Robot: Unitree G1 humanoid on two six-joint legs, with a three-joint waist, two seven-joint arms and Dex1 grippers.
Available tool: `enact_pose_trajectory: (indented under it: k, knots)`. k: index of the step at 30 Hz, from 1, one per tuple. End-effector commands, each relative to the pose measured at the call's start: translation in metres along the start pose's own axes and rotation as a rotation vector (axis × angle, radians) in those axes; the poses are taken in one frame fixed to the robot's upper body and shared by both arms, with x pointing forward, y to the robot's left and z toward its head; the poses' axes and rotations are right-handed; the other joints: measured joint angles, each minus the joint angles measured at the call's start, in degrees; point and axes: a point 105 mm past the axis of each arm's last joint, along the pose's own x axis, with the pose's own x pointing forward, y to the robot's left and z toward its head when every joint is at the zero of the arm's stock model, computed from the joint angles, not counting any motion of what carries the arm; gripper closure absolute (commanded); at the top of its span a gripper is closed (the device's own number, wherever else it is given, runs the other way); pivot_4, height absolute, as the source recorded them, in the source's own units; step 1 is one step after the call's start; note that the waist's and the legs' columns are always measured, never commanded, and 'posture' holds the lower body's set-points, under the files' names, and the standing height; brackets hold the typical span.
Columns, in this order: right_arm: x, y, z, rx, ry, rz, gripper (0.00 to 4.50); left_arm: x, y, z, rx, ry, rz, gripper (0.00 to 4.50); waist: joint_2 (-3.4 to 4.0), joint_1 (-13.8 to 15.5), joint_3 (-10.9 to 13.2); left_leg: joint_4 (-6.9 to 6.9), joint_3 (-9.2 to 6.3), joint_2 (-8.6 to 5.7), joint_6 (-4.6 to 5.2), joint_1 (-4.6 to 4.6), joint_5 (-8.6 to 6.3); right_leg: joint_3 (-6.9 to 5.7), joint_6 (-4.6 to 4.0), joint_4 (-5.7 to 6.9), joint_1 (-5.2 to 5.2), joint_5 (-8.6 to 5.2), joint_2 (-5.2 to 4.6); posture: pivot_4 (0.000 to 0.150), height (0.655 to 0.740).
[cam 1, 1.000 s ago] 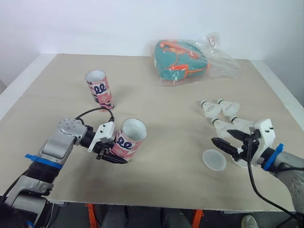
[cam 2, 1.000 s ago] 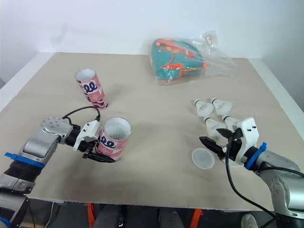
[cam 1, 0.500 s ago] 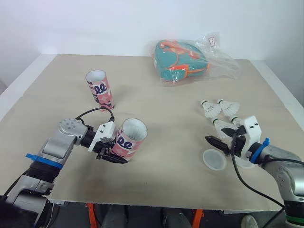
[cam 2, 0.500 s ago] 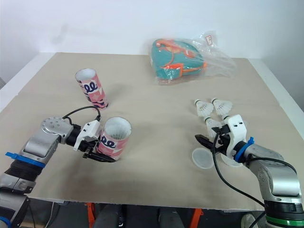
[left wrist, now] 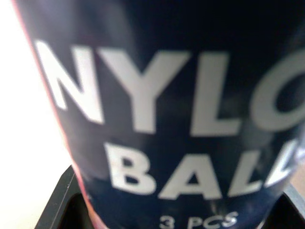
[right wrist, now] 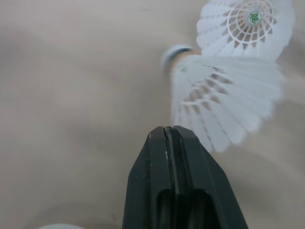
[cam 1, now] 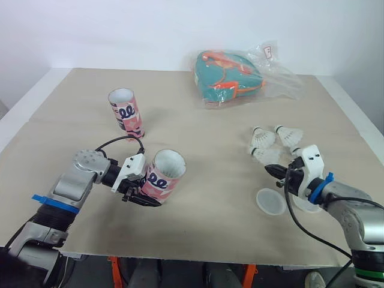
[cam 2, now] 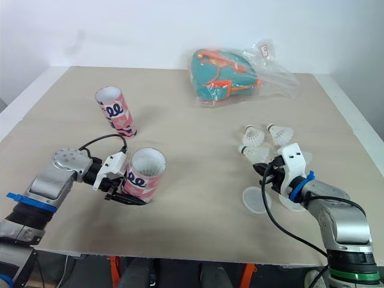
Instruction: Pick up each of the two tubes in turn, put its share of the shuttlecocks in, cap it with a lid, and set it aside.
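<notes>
Tabletop (cam 1: 198, 132): beige board that carries everything.
Bagged pouch (cam 1: 231, 75): teal and orange, in clear plastic, far centre; not part of the job.
Standing tube (cam 1: 126, 113): pink printed, upright, open mouth up, far left.
Held tube (cam 1: 163, 176): near left, tilted with its open mouth up and to the right. Judged light card, stiff but easy to crush; best held round the lower wall, as now.
Left gripper (cam 1: 143, 193): jaws closed round the held tube's lower part.
Right gripper (right wrist: 164, 131): near right, jaws pressed together with nothing seen between them, tip just beside a shuttlecock's skirt.
Shuttlecocks (cam 1: 262, 137): at least three, white, clustered on the right, just beyond the right gripper. Judged very light; the skirt is springy and easily bent, so the rounded head is the safer hold.
Lid (cam 1: 270, 201): white disc, flat, near right beside the right gripper, with a second partly under that arm. Judged thin and slippery; take it by the rim.
</notes>
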Motion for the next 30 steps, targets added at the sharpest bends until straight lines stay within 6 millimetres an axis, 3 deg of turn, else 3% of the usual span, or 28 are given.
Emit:
enact_pose_trajectory:
  k: [1,7,11,15,22,30]
  knots:
    - [-0.007,0.009,0.017,-0.061,-0.043,0.044,4.48,0.011,-0.003,-0.006,-0.025,0.011,-0.015,1.84,0.0,0.0,0.0,0.0,0.0,0.0,0.0,0.0,0.0,0.0,0.0,0.0,0.0,0.0,0.0,0.15,0.7387]
    - [-0.015,0.018,0.032,-0.098,-0.079,0.105,4.48,0.011,-0.003,-0.006,-0.027,0.008,-0.017,1.84,0.0,0.0,0.0,0.02,0.0,0.0,0.0,0.0,0.0,0.01,0.01,0.0,0.0,0.01,-0.01,0.15,0.7387]
    - [-0.018,0.04,0.053,-0.125,-0.149,0.248,4.48,0.012,-0.002,-0.006,-0.026,0.008,-0.015,1.84,0.0,0.0,0.0,0.02,0.01,0.0,0.0,0.0,0.0,0.02,0.01,0.0,0.01,0.01,-0.01,0.15,0.7387]
    - [-0.008,0.042,0.048,-0.17,-0.076,0.255,4.48,0.013,-0.002,-0.006,-0.025,0.004,-0.013,1.84,-0.01,0.1,0.0,0.06,0.01,0.01,0.0,0.0,0.0,0.0,0.02,0.0,0.01,0.03,-0.02,0.15,0.7387]
    - [-0.01,0.048,0.055,-0.176,-0.145,0.322,4.48,0.011,-0.004,-0.008,-0.033,0.004,-0.005,1.84,0.0,0.1,0.0,0.06,0.03,-0.02,0.0,-0.06,0.0,-0.01,0.05,-0.04,0.02,0.02,-0.07,0.15,0.7387]
    - [-0.011,0.07,0.088,-0.238,-0.245,0.435,4.48,0.012,-0.002,-0.006,-0.029,0.003,-0.002,1.84,0.0,0.1,0.0,0.08,0.04,0.02,0.01,-0.06,0.01,-0.02,0.04,-0.03,0.0,0.04,-0.05,0.15,0.7387]
